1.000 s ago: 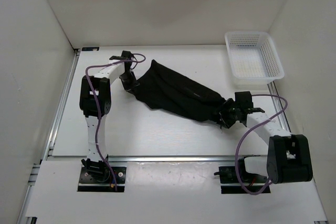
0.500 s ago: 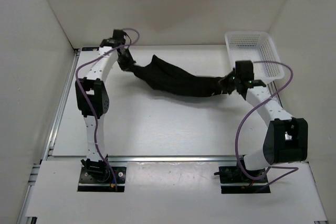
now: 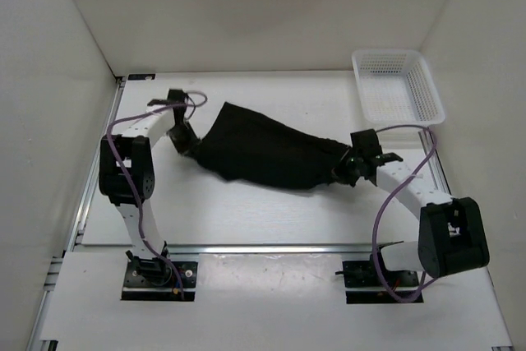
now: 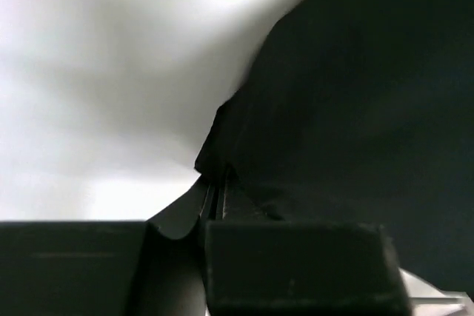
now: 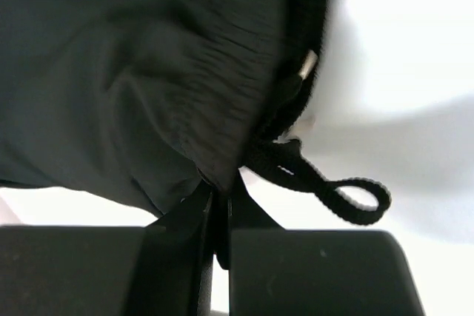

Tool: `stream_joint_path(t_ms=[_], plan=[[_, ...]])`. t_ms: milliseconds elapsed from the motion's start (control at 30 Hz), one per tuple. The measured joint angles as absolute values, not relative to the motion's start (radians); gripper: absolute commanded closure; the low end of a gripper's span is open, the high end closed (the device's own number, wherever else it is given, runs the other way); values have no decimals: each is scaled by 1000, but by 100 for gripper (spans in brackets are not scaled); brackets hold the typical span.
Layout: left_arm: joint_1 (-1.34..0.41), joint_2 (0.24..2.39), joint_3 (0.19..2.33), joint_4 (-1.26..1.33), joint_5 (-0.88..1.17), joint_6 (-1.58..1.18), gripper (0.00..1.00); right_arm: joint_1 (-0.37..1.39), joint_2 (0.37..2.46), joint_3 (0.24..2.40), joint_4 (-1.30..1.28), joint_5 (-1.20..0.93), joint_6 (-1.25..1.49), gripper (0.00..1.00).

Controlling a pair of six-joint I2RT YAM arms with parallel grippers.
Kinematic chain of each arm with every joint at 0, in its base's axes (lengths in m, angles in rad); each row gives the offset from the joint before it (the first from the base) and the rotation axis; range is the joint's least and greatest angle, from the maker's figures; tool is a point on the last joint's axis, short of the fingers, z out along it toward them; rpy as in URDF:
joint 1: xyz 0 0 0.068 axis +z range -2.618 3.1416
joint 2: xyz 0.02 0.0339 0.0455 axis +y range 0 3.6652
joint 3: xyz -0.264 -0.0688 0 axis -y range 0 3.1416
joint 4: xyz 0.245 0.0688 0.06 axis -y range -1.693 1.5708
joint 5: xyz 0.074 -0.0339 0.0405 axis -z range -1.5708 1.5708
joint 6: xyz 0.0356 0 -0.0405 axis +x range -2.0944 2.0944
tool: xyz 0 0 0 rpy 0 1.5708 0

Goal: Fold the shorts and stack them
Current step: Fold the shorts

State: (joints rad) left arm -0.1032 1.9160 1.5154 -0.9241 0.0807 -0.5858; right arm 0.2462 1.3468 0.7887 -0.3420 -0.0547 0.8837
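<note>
The black shorts (image 3: 263,154) are stretched across the middle of the table between my two grippers. My left gripper (image 3: 186,142) is shut on the shorts' left edge; in the left wrist view the fabric (image 4: 355,94) is pinched between the closed fingers. My right gripper (image 3: 345,168) is shut on the right end at the waistband. In the right wrist view the gathered fabric (image 5: 148,72) runs into the closed fingers and the drawstring loop (image 5: 348,196) hangs loose beside them.
A white plastic basket (image 3: 397,93) stands at the back right corner. White walls enclose the table on the left, back and right. A metal rail (image 3: 271,247) runs along the table's near edge.
Both grippers have come back toward the near side and lower with the shorts held. The cloth, pulled into a narrow raised band half a second ago, now spreads wider on the table.
</note>
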Motion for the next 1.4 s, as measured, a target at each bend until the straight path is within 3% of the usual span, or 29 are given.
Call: stream_joint_path(t_ms=[33,67,133,167,233,267,300,333,600,733,867,1100,1400], plan=[[-103,1913,1445,-916,72,-596,90,260,1334,745,-350,-54,883,92],[-103,1908,1375,-919,59,-609,90,272,1318,708,-363,-54,882,72],[-103,1885,1255,-929,36,-630,90,284,1274,655,-379,-56,880,47],[-103,1861,1214,-942,27,-639,89,289,1245,637,-395,-53,881,27],[-100,1788,1157,-951,3,-654,72,294,1188,624,-429,-51,869,20],[-98,1753,1148,-957,-5,-655,30,295,1162,625,-443,-47,861,17],[-94,1717,1146,-956,-13,-656,9,295,1133,628,-458,-41,852,15],[-90,1684,1146,-948,-19,-662,0,296,1108,636,-480,-33,843,14],[-65,1633,1167,-953,-33,-666,0,295,1074,813,-622,17,767,21],[-65,1633,1232,-966,-39,-657,0,225,1134,841,-611,-52,768,7],[-65,1633,1265,-964,-42,-645,1,126,1174,747,-549,-193,828,0],[-65,1633,1265,-970,-46,-631,1,125,1107,537,-455,-351,997,0],[-65,1633,1265,-972,-61,-622,1,125,1088,338,-154,-384,1240,7]])
